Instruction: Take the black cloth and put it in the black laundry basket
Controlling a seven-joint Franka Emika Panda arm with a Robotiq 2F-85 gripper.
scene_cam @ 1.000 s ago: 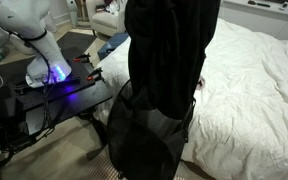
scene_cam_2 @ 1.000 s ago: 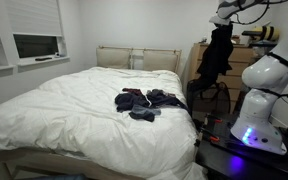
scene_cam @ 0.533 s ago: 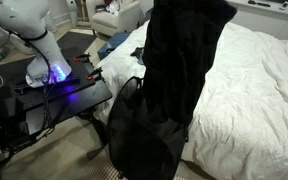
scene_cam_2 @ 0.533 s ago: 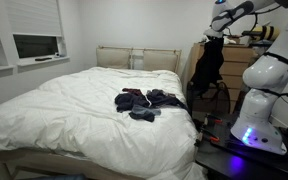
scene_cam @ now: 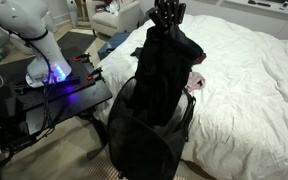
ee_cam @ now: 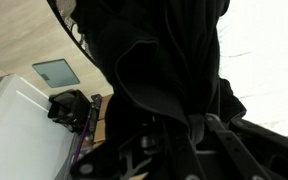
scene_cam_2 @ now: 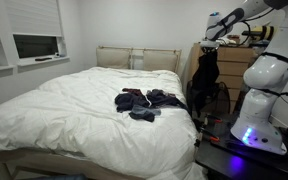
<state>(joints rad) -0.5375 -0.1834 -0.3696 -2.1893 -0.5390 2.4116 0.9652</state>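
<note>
- Holding the long, limp black cloth (scene_cam: 169, 75) by its bunched top, the gripper (scene_cam: 167, 14) had its fingers pressed together on the fabric. That high pinch let the rest hang straight down.
- We saw the black cloth hanging right above the tall black mesh laundry basket (scene_cam: 134, 145), with its lower end at or inside the mouth. How deep it reached we could not tell, black against black.
- The basket stood on the floor just off the edge of the black metal desk (scene_cam: 69, 97) that faces the white-sheeted bed (scene_cam: 254, 90). We judged it was put there to sit within the arm's reach.
- In an exterior view the gripper (scene_cam_2: 210, 38) was raised beyond that same desk edge, the cloth (scene_cam_2: 204, 75) trailing down from it toward the basket (scene_cam_2: 220, 98).
- In the wrist view the cloth (ee_cam: 164, 70) filled the middle of the frame, with the fingers visible at the bottom.
- We judged the step to be the release, since the gripper had already lowered the cloth toward the basket.
- A pile of dark clothes (scene_cam_2: 142, 101) lay on the bed, well apart from the desk.
</note>
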